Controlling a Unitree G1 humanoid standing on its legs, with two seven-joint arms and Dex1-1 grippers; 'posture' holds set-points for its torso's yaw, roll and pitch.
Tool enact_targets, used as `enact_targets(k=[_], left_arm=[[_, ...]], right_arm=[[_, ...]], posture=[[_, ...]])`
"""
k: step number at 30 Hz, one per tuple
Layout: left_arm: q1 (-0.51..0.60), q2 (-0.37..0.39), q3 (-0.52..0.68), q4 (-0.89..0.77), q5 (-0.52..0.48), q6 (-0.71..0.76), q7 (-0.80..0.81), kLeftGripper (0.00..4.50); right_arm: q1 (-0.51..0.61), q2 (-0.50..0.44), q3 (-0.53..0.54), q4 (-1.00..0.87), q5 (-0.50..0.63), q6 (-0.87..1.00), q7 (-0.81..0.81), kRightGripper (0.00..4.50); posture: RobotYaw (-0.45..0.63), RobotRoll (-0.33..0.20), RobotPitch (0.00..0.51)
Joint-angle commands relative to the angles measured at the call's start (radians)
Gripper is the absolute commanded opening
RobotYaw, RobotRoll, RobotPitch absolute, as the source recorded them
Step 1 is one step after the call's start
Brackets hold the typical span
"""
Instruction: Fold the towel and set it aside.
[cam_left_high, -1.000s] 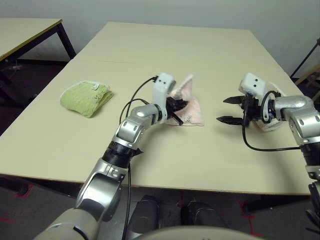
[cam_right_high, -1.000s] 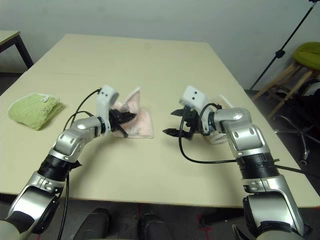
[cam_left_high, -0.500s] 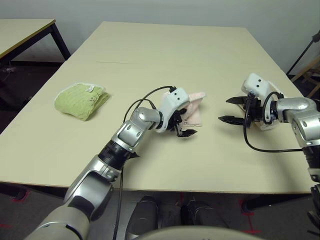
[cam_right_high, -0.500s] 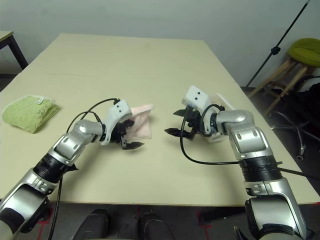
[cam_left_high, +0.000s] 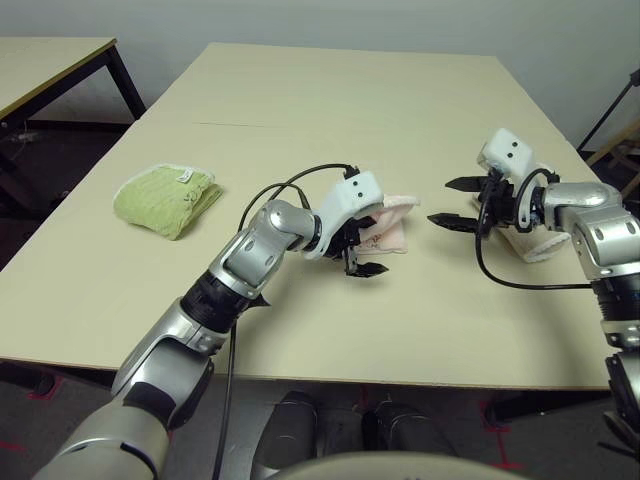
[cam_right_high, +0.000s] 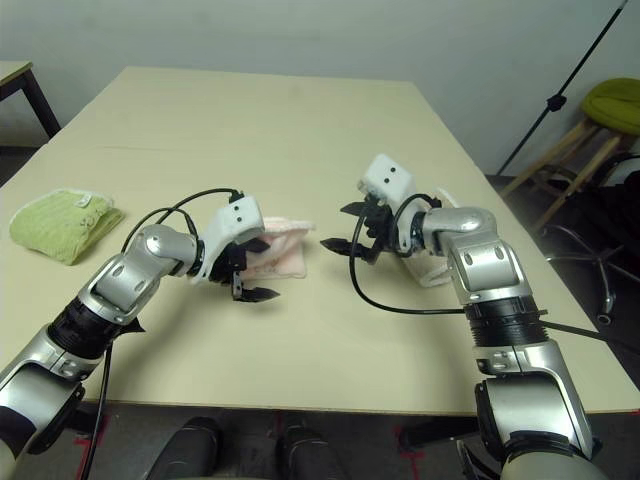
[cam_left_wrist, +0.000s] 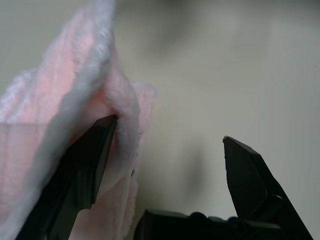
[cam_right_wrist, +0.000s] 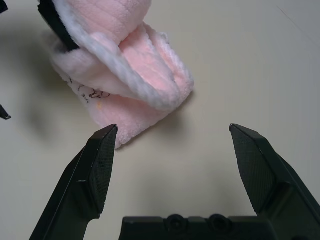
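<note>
- The pink towel (cam_right_wrist: 125, 75) lies near the middle of the desk (cam_left_high: 300, 110), bunched into a loose, rounded fold with its white edging curling up, not a flat square.
- The left claw (cam_left_high: 362, 262) is spread wide, gripping nothing, yet one finger (cam_left_wrist: 85, 165) rests against the towel's raised layer. Lifting away could snag the terry loops and drag the fold open.
- The right claw (cam_left_high: 460, 203) hovers just beside the towel, also wide and empty. Closing from here would likely pinch only the top layer, so the lower layers could slide out.
- Both claws sit close together around the cloth; reaching in at once risks a collision.
- The folded light-green towel (cam_left_high: 168, 196) lies well apart on the left, and a pale cloth (cam_left_high: 535, 243) lies under the right forearm, which could sweep it.
</note>
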Motion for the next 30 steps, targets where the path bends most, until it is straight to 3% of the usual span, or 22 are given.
enact_targets(k=[1, 6, 11, 20, 23, 30], left_arm=[[-0.029, -0.001, 0.017, -0.008, -0.007, 0.016, -0.009, 4.46], [-0.049, 0.005, 0.010, -0.003, 0.017, 0.003, -0.001, 4.46], [-0.031, 0.018, 0.068, -0.044, -0.032, 0.058, -0.002, 4.46], [0.045, 0.066, 0.368, -0.060, -0.178, 0.206, 0.106, 4.46], [0.067, 0.090, 0.448, -0.037, -0.203, 0.208, 0.144, 4.50], [0.096, 0.077, 0.506, -0.025, -0.241, 0.198, 0.210, 2.25]], right_arm=[[-0.005, -0.001, -0.006, -0.009, 0.010, 0.004, -0.005, 4.50], [-0.009, 0.001, -0.004, -0.009, 0.012, 0.005, -0.011, 4.50], [-0.019, 0.013, -0.008, -0.024, 0.033, 0.019, -0.015, 4.50], [-0.061, 0.071, -0.026, -0.090, 0.126, 0.107, -0.024, 4.50], [-0.083, 0.089, -0.032, -0.110, 0.167, 0.149, -0.021, 3.91], [-0.109, 0.133, 0.001, -0.125, 0.198, 0.184, -0.030, 1.30]], posture=[[0.06, 0.000, 0.072], [0.06, 0.000, 0.072], [0.07, 0.000, 0.072], [0.09, 0.000, 0.070], [0.10, 0.000, 0.068], [0.11, 0.000, 0.061]])
